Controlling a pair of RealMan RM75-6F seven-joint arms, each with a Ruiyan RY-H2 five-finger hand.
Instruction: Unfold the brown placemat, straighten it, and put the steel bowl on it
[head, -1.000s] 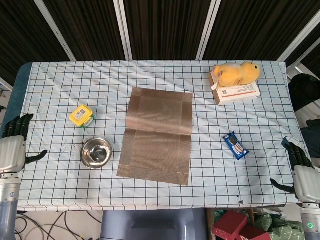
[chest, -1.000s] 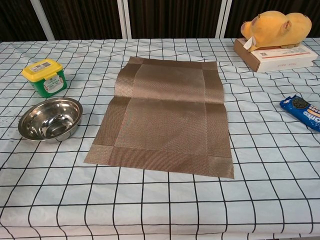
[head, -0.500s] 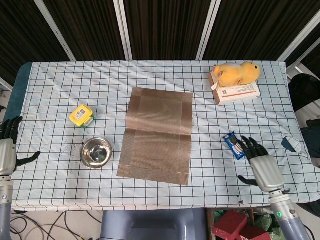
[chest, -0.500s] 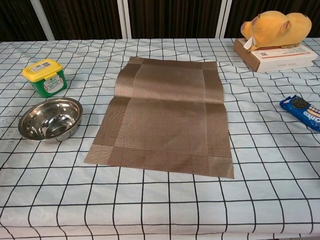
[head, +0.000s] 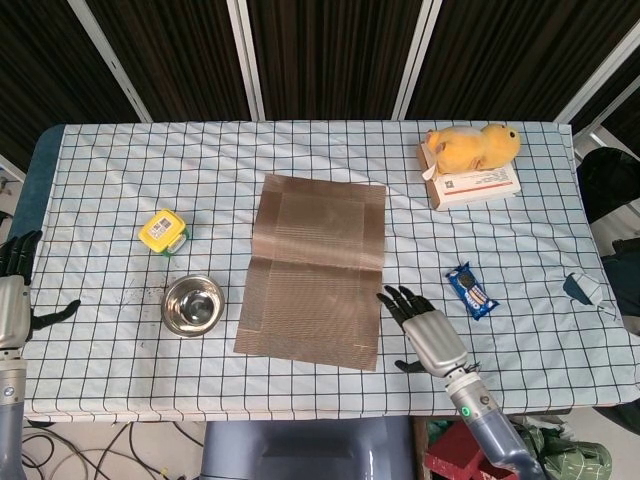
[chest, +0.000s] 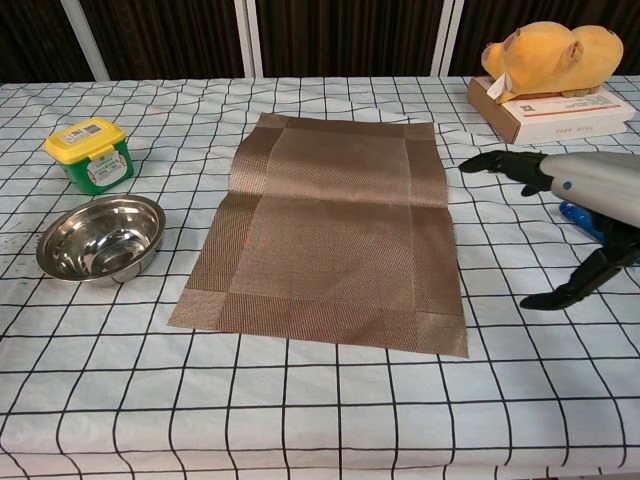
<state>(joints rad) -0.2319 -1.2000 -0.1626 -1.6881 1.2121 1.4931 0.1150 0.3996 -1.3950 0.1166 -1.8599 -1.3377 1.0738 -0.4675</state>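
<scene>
Clutter rings the brown placemat (head: 314, 270): yellow-lidded tub (head: 163, 231), snack packet (head: 470, 291), plush toy (head: 472, 146) on a box (head: 476, 187). Placemat lies unfolded mid-counter, long axis running away from the robot. Steel bowl (head: 193, 305) sits just left. Right hand (head: 428, 335) hovers beside the mat, fingers spread; left hand (head: 14, 298) empty, fingers spread too.

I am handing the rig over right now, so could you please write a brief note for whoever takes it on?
Right hand: empty, fingers spread, beside the brown placemat's near right corner.
Left hand: empty, at the table's left edge.
Placemat: unfolded, lying flat with a crease across the middle, slightly askew.
Steel bowl: on the cloth left of the placemat, not on it.
Left: straighten the placemat, then set the bowl on it.
</scene>
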